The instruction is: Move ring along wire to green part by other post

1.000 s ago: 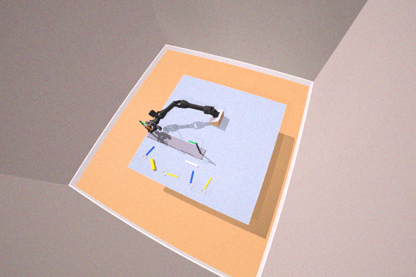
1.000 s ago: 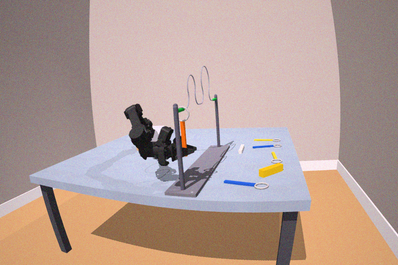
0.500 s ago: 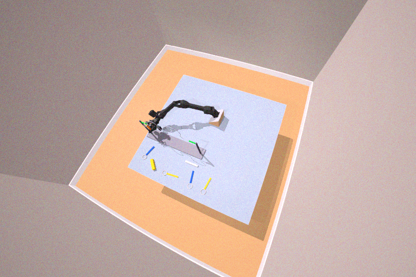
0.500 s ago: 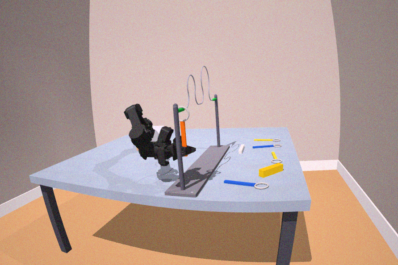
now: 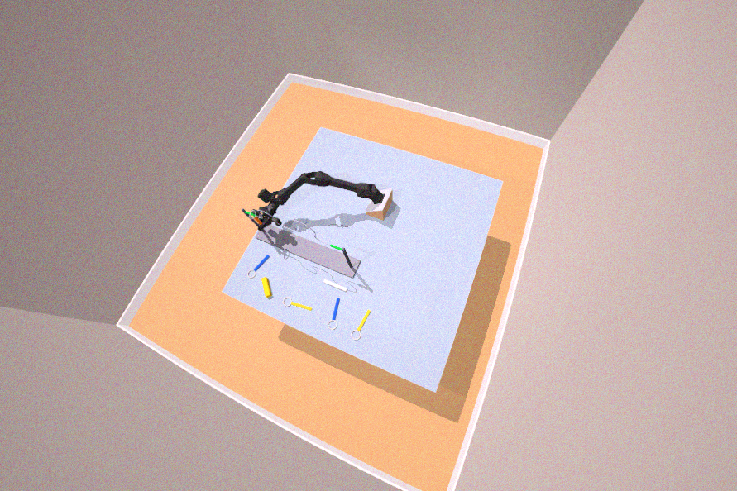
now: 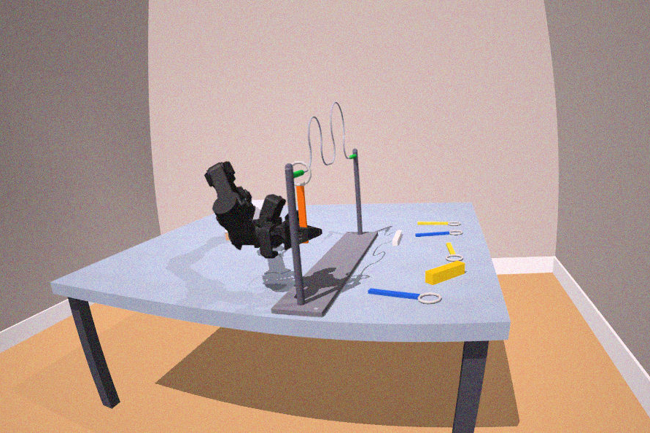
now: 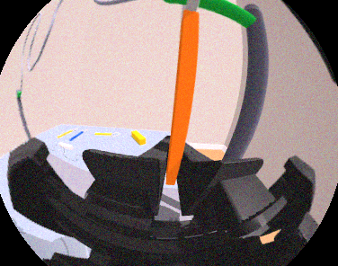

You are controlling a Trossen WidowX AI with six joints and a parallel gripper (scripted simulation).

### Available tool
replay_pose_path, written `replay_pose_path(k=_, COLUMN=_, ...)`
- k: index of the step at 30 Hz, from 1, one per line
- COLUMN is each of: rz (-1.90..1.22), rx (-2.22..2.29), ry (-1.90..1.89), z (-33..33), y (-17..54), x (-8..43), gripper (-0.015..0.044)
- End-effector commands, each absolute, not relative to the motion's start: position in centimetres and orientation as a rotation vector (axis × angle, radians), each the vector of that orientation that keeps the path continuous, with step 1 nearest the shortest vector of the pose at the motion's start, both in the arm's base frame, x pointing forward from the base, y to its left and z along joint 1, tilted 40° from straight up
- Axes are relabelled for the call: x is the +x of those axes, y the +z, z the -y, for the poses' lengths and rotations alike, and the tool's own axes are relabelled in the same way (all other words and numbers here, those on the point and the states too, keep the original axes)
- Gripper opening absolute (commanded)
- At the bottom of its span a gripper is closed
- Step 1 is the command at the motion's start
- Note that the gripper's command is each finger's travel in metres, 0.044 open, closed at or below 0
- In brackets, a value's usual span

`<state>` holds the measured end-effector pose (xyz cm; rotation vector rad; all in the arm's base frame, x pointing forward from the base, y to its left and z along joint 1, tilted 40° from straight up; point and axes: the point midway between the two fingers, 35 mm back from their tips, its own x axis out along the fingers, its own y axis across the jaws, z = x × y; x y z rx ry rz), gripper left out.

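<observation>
Pinkish and grey walls are seen around an orange floor, on which a pale blue table [image 5: 415, 231] [image 6: 146, 286] [image 7: 77, 130] is placed. The end effector [image 5: 259, 223] [image 6: 307, 233] [image 7: 172, 139] is closed narrowly, and the lower part of the orange handle [image 5: 257, 219] [image 6: 300, 204] [image 7: 185, 81] is gripped between its two fingers. From the grip, the handle is directed upward, its long axis being almost vertical, and the ring [image 6: 308, 178] [image 7: 192, 4] is found at its top, above the fingers. The ring is placed around the wire by the near post [image 5: 251, 218] [image 6: 293, 240] [image 7: 257, 76], at the green part [image 5: 250, 214] [image 6: 298, 173] [image 7: 221, 9]; whether it is touched by the ring cannot be told.

Farther out, the grey wire [image 6: 321, 140] [image 7: 48, 33] is bent into two high loops and is led to the far post [image 5: 346, 257] [image 6: 357, 194] [image 7: 23, 117], where the second green part [image 5: 336, 247] [image 6: 352, 157] [image 7: 19, 93] is seen. Beyond the base [image 5: 323, 255] [image 6: 335, 265], blue and yellow pieces are laid on the table.

It is judged that the transfer is still to be made. For the coming move, the ring should be guided from above the grip toward the far post, with its opening turned along each bend, so that the grey wire is not touched.
</observation>
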<state>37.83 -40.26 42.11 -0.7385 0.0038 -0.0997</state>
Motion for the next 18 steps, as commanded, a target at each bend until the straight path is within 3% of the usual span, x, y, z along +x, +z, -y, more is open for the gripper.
replay_pose_path(k=1, rz=-0.005, rx=-0.738, ry=-0.103, z=40.2, y=42.2, x=37.8, gripper=-0.0150)
replay_pose_path(k=18, rz=-0.142, rx=-0.729, ry=-0.157, z=39.4, y=41.7, x=36.2, gripper=-0.0150)
